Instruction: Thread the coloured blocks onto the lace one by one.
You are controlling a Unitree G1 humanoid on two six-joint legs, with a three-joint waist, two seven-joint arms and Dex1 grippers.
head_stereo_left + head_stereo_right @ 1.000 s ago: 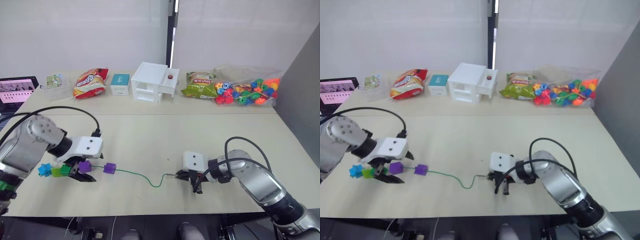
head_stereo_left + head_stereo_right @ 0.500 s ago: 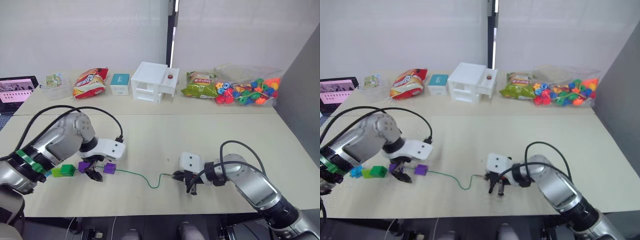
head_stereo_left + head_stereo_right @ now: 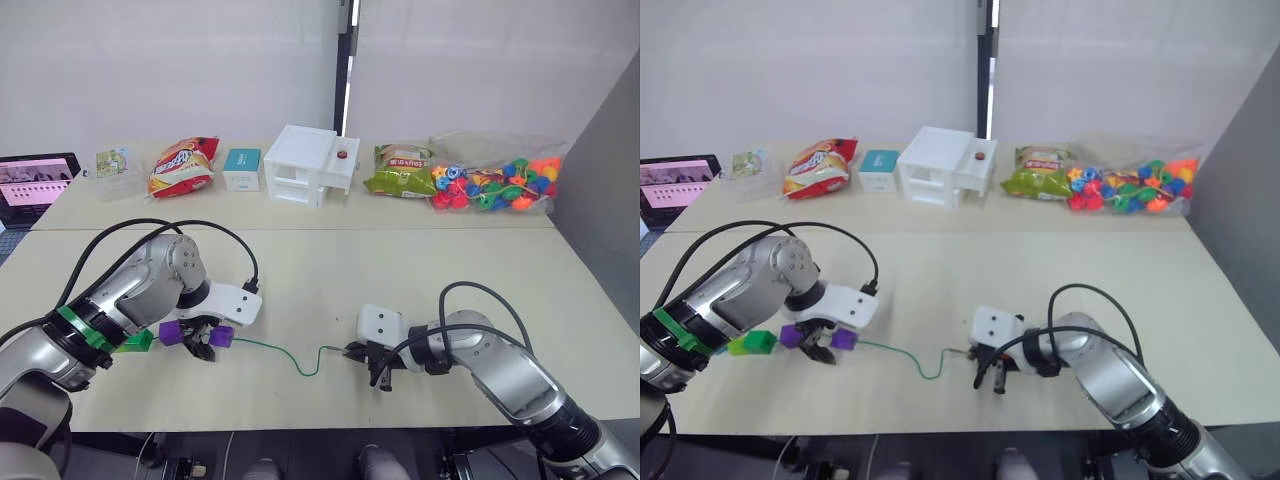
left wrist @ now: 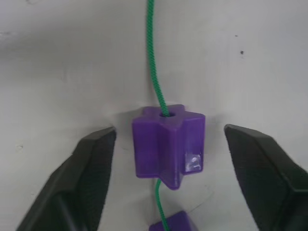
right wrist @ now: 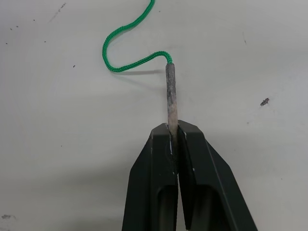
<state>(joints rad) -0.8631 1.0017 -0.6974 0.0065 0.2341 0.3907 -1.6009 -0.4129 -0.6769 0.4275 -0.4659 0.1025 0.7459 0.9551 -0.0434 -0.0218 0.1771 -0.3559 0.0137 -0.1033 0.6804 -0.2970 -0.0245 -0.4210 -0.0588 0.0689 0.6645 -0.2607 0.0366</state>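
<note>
Beads, bright and round, fill one clear plastic bag (image 3: pixel 495 182) at the table's (image 3: pixel 400 270) far edge. My left gripper (image 4: pixel 166 154) spreads around one of two purple star-shaped blocks (image 4: pixel 168 142) on the thin green lace (image 3: pixel 285 353). My right gripper (image 5: pixel 173 137) pinches its stiff pale tip (image 5: pixel 171 94).

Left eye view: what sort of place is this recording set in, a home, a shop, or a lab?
Most likely a lab or office test room. A plain pale table stands against bare white walls, a laptop is open at its edge, and props are lined up along the back: snack bags, a white drawer box, a bag of beads.
</note>
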